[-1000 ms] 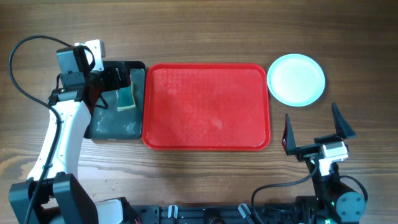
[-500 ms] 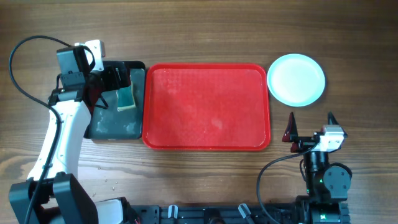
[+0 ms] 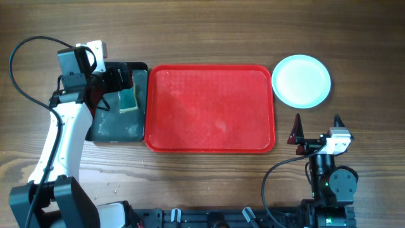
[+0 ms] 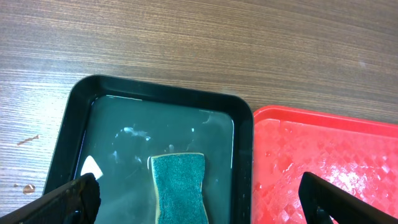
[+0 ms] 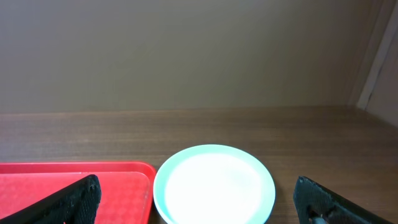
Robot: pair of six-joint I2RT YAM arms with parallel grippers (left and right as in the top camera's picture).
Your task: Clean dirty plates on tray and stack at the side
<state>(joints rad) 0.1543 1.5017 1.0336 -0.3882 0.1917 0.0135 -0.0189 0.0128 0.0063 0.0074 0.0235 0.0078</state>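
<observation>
Being parked at the near edge, the right gripper (image 3: 316, 120) is being held open, empty, like the left gripper (image 4: 198, 196); tray (image 3: 209, 68) bare, lone plate beside it: likely done.

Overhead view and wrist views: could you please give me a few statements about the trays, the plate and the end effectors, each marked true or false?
The red tray holds no plates. True.
The sponge lies on the red tray. False: it lies in the black tray.
The turquoise plate sits on the table beside the red tray. True.
The right end effector is shut on the plate. False: it is open and apart from it.
</observation>
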